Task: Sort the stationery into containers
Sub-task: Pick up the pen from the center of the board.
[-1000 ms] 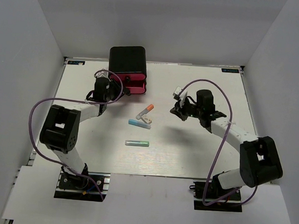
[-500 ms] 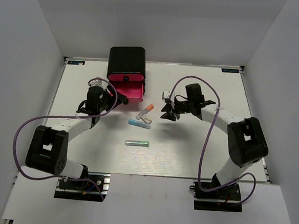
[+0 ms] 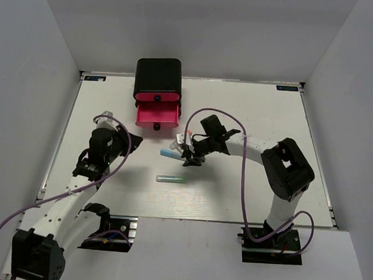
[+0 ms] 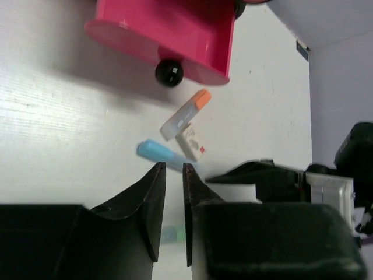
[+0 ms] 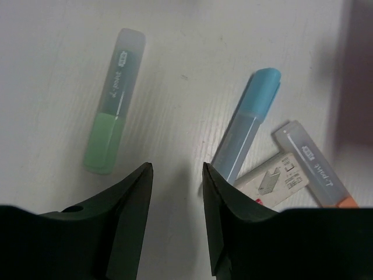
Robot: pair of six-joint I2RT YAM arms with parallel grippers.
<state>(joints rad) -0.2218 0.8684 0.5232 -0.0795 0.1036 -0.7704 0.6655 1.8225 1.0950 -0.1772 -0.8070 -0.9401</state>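
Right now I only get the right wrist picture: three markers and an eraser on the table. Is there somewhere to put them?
Observer: Yes. The top view shows a black cabinet just beyond them, with one pink drawer pulled out.
Operator: And what is the other arm doing?
Observer: The left gripper holds nothing. It sits off to the left of the blue marker, clear of the drawer.
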